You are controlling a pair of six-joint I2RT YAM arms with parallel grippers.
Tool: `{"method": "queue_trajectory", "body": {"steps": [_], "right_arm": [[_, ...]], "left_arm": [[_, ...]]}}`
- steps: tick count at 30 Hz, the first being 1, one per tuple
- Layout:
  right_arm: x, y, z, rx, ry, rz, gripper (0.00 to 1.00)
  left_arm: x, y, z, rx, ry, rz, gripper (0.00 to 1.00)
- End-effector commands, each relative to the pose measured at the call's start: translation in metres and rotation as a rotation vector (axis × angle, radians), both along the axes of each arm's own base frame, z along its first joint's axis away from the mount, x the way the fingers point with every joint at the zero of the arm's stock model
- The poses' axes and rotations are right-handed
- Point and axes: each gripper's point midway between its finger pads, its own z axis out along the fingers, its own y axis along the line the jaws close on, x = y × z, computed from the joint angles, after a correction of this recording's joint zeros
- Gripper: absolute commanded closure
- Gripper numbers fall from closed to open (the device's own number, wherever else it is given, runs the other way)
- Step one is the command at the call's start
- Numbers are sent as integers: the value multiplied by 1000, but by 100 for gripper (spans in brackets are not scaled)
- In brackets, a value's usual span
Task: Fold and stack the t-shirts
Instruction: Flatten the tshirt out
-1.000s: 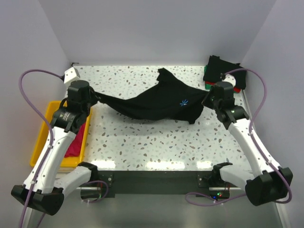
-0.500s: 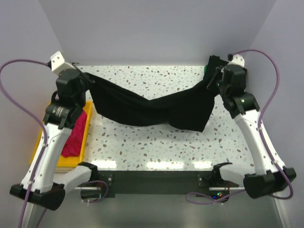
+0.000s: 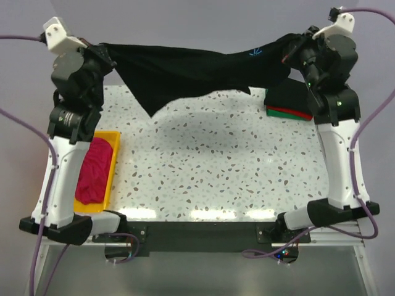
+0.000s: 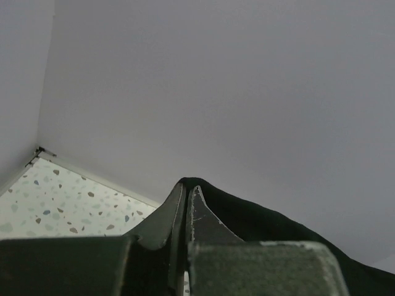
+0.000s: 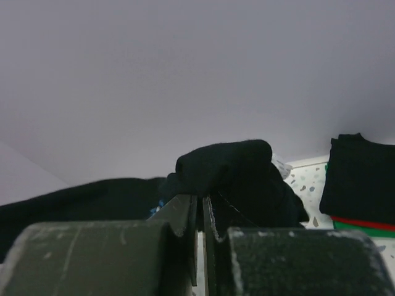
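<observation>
The speckled table (image 3: pixel 210 166) is being shown bare across its middle, and by the look of it that is where the cloth is about to be laid. The black t-shirt (image 3: pixel 185 68) is being held in the air over the far part of the table. It is being stretched between the two arms, with one loose flap hanging down nearer the left.

For a clean spread, both ends are best being lowered level and under even pull, so that the flap is being laid flat rather than trapped underneath. The folded stack (image 3: pixel 289 105) at the far right corner is being passed closely and should not be dragged. A pink t-shirt (image 3: pixel 92 172) is being held in the yellow tray (image 3: pixel 113 166) at the left.

The left gripper (image 3: pixel 106 52) is being kept closed on one end of the black cloth. The right gripper (image 3: pixel 295 46) is being pinched on a bunched wad at the other end.
</observation>
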Motion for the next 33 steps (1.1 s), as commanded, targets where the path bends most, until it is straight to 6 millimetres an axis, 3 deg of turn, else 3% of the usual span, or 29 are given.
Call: {"method": "queue_trajectory", "body": {"steps": [1, 3, 4, 5, 6, 7, 8, 9, 10, 12, 13, 14, 15, 18, 20, 21, 23, 25, 26, 27, 29, 33], "right_arm": [[-30, -10, 10, -15, -47, -12, 100], [-47, -15, -4, -32, -13, -20, 100], [-45, -17, -34, -52, 57, -30, 100], [-49, -20, -48, -65, 91, -37, 100], [-55, -22, -62, -76, 122, -43, 100], [-52, -23, -96, -92, 201, -47, 95], [-49, -22, -115, -99, 242, -42, 93], [-40, -19, -140, -116, 299, -36, 90], [-35, -19, -178, -134, 389, -37, 78], [-26, -20, -224, -144, 507, -46, 63], [-23, -19, -266, -153, 594, -47, 43], [-21, -16, -286, -147, 627, -36, 34], [-23, -16, -314, -129, 681, -41, 28], [-39, -4, -366, -98, 791, 18, 18], [-50, -6, -379, -86, 808, 12, 17], [-63, -11, -396, -86, 844, -14, 17], [-77, -15, -398, -84, 841, -27, 16], [-98, -16, -416, -59, 882, -31, 16], [-106, -15, -413, -41, 867, -26, 16], [-122, -16, -428, -22, 914, -33, 17], [-147, -14, -440, 23, 954, -30, 17], [-181, -19, -446, 67, 1001, -74, 19]], "left_arm": [[-33, 21, 17, 22, -65, 53, 100], [-38, 23, -5, 9, -20, 60, 100], [-41, 22, -35, 6, 42, 51, 100], [-42, 21, -52, 7, 73, 45, 100], [-43, 20, -91, 18, 154, 41, 100], [-43, 17, -112, 12, 194, 28, 100], [-41, 13, -134, -2, 235, 13, 100], [-37, 9, -179, 6, 330, 2, 100], [-36, 2, -204, -4, 390, -28, 100], [-35, -12, -249, -41, 484, -78, 100], [-37, -17, -293, -47, 579, -95, 100], [-38, -21, -312, -81, 614, -99, 100], [-41, -24, -345, -84, 675, -108, 100], [-50, -29, -388, -112, 778, -117, 100], [-54, -31, -399, -121, 805, -124, 100], [-57, -31, -404, -121, 816, -123, 100], [-58, -30, -404, -126, 814, -118, 100], [-61, -29, -405, -126, 818, -115, 100], [-62, -28, -405, -130, 820, -112, 100], [-65, -28, -406, -129, 827, -109, 100], [-70, -24, -408, -124, 839, -92, 100], [-78, -15, -410, -108, 850, -51, 100]]}}
